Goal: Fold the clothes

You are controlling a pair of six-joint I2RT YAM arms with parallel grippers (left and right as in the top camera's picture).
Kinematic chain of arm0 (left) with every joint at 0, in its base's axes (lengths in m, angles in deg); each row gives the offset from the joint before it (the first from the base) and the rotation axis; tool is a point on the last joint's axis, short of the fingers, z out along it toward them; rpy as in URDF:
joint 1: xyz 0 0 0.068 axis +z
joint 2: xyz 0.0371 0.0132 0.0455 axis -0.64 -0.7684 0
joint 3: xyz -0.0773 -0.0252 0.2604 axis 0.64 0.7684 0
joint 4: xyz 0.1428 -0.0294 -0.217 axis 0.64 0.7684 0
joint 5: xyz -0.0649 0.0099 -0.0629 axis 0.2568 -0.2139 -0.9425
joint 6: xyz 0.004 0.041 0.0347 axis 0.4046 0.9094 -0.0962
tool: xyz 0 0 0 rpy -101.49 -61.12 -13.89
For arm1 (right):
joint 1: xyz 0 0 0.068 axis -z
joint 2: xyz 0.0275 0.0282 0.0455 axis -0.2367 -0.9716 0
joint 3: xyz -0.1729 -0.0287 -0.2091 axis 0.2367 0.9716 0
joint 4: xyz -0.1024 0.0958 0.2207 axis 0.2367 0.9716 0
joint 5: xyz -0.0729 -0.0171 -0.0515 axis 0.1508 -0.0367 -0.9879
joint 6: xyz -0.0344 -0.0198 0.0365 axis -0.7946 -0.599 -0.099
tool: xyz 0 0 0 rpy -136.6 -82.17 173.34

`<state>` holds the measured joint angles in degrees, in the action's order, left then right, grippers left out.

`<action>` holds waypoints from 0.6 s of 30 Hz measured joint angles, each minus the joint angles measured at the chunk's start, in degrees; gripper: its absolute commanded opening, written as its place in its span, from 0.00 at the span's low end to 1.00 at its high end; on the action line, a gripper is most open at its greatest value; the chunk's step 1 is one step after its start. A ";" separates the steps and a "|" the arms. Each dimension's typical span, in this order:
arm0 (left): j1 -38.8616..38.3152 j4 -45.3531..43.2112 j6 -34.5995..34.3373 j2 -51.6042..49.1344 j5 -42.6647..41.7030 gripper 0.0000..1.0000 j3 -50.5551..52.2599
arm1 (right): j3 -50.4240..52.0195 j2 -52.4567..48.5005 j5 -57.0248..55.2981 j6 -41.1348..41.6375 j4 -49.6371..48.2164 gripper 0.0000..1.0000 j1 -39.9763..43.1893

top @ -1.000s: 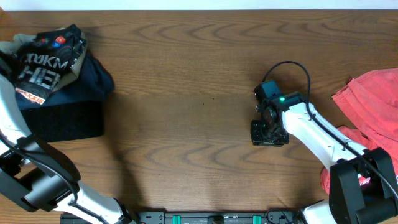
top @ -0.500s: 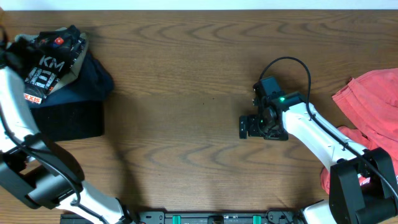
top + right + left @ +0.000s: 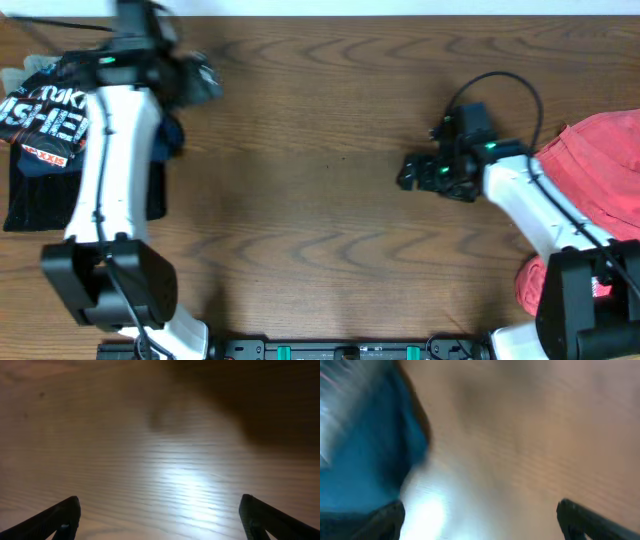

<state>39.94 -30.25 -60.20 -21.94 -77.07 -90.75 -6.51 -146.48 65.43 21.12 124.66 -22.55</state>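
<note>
A black jersey [image 3: 45, 103] with bold white lettering is laid atop dark folded garments [image 3: 40, 195]; left gripper [image 3: 203, 76] and right gripper [image 3: 408, 172] are held wide open, empty.

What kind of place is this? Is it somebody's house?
Probably a robot test bench, not a home: a left arm and right arm stand at a wooden table, with the black jersey on a folded pile and a red cloth.
</note>
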 measured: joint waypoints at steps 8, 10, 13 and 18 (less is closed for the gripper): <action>-9.25 25.70 -0.44 -1.77 -0.33 0.98 0.39 | -2.47 0.04 0.26 -4.52 15.61 0.99 8.52; -9.38 28.65 -0.44 -1.75 -0.33 0.98 0.44 | -2.47 0.13 -0.39 -4.90 17.66 0.99 8.96; -9.35 29.73 -0.46 -0.79 -0.31 0.98 2.01 | -2.47 0.98 -2.03 -5.22 20.31 0.99 9.01; -9.35 24.65 -0.46 7.91 -0.31 0.98 10.99 | -0.11 8.09 -4.39 -5.11 18.25 0.99 8.90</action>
<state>30.58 -5.60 -60.66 -14.02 -77.37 -79.76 -6.62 -138.39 61.04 16.00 142.91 -13.66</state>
